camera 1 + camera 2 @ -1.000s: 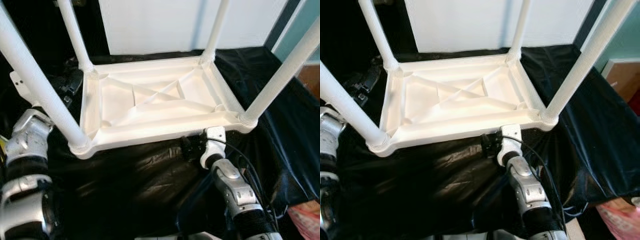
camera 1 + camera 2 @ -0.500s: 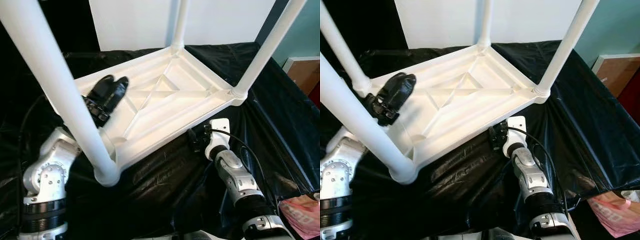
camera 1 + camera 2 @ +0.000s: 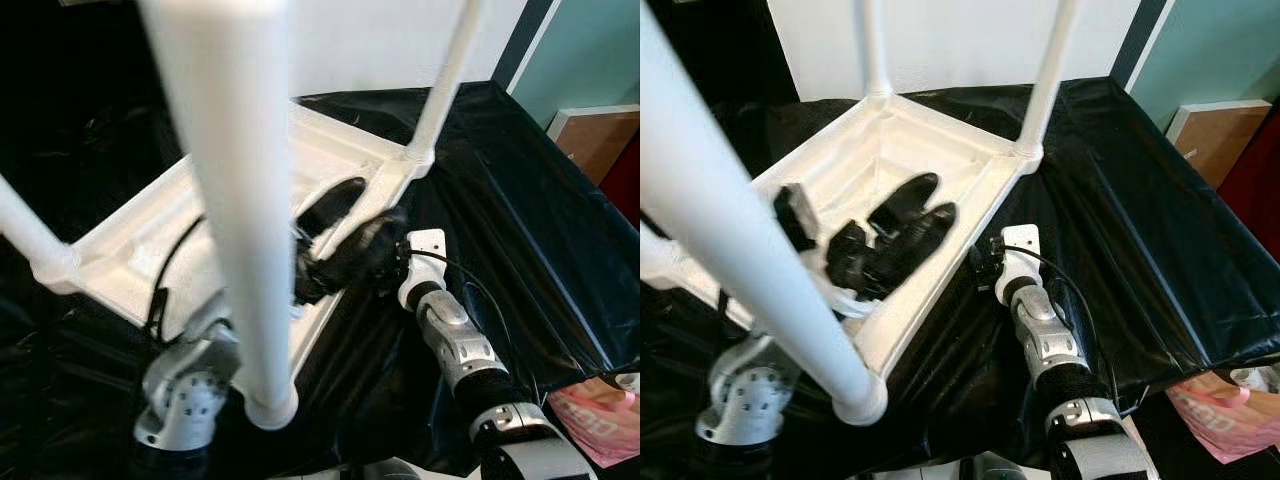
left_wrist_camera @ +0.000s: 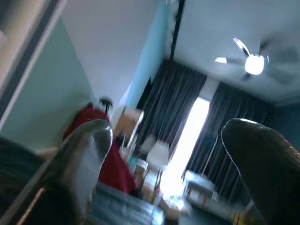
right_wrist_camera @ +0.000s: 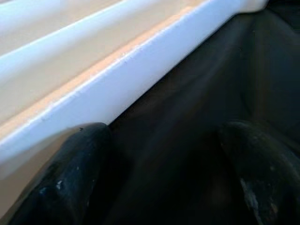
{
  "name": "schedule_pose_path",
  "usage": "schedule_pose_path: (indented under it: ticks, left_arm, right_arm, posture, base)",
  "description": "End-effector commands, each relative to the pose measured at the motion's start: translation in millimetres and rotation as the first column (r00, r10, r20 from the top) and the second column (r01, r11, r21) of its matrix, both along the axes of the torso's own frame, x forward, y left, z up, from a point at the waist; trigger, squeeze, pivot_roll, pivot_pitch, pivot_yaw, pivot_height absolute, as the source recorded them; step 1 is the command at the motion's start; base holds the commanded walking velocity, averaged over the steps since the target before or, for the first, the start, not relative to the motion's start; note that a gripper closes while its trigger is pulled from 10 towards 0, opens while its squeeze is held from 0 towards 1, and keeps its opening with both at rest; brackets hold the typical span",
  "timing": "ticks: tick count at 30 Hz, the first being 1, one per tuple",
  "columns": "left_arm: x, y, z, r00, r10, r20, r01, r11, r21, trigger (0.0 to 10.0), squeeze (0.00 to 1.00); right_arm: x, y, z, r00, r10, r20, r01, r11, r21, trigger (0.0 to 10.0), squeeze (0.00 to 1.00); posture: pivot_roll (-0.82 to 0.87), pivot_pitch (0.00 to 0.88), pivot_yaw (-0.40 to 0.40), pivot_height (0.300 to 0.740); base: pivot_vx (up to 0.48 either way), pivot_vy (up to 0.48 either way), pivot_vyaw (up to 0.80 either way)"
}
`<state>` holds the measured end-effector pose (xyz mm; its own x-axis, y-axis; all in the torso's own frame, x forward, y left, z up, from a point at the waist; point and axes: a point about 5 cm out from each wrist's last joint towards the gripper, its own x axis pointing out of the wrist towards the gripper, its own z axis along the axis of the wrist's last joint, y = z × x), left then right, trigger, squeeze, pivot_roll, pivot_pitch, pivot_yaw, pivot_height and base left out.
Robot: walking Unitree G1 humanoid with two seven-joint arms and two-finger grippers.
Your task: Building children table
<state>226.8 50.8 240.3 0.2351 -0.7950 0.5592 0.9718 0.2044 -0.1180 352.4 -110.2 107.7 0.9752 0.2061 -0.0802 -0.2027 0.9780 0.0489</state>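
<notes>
Swung round since the earlier frame, the upturned white table (image 3: 890,160) lies on the black sheet (image 3: 1140,200); the left gripper (image 3: 910,215), fingers parted, is in the air above its frame while the right gripper (image 5: 164,154), parted, steadies its rim at 3 o'clock.

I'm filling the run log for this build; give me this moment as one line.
table upside down on black sheet, legs up | left gripper open in the air above underside | right gripper open by rim

Black plastic sheet (image 3: 1140,200) covers the surface; pink bag (image 3: 1230,420) near right; wooden panel (image 3: 1205,135) far right by teal wall (image 3: 1210,50).
</notes>
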Motion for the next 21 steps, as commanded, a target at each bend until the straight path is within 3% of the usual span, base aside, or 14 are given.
schedule_pose_path:
  ticks: [1, 7, 9, 12, 16, 21]
  left_arm:
    - [-3.0, -15.3, -6, 1.000, -0.017, 0.007, 0.017, 0.999, 0.049, 10.0, 0.00]
    - [13.6, -33.7, -8, 0.993, 0.119, -0.017, -0.117, 0.989, 0.089, 10.0, 0.00]
    - [13.6, -33.7, -8, 0.993, 0.119, -0.017, -0.117, 0.989, 0.089, 10.0, 0.00]
    - [23.6, -51.1, -12, 0.977, 0.207, -0.043, -0.198, 0.968, 0.154, 10.0, 0.00]
    - [35.1, -45.2, -20, 0.945, 0.326, -0.002, -0.315, 0.915, 0.250, 10.0, 0.00]
    - [39.2, -35.2, -23, 0.932, 0.360, 0.049, -0.358, 0.890, 0.283, 10.0, 0.00]
  right_arm:
    - [1.3, 16.8, 4, 0.999, 0.048, 0.018, -0.048, 0.999, 0.023, 10.0, 0.00]
    - [10.0, 26.3, 11, 0.997, 0.081, 0.021, -0.082, 0.996, 0.041, 10.0, 0.00]
    - [10.0, 26.3, 11, 0.997, 0.081, 0.021, -0.082, 0.996, 0.041, 10.0, 0.00]
    - [14.3, 35.5, 13, 0.992, 0.123, 0.014, -0.124, 0.991, 0.048, 10.0, 0.00]
    - [16.3, 24.2, 11, 0.998, 0.062, 0.021, -0.063, 0.998, 0.029, 10.0, 0.00]
    - [16.5, 15.1, 11, 0.999, 0.029, 0.033, -0.030, 0.999, 0.019, 10.0, 0.00]
  posture:
    - [-0.01, 0.133, -0.045, 0.740]
    - [0.01, 0.127, -0.039, 0.740]
    - [0.01, 0.127, -0.039, 0.740]
    - [0.01, 0.127, -0.039, 0.740]
    - [0.02, 0.122, -0.036, 0.740]
    - [0.03, 0.123, -0.038, 0.740]
  base:
    - [0.000, 0.000, 0.00]
    - [0.000, 0.000, 0.00]
    - [0.000, 0.000, 0.00]
    - [0.000, 0.000, 0.00]
    - [0.000, 0.000, 0.00]
    - [0.000, 0.000, 0.00]
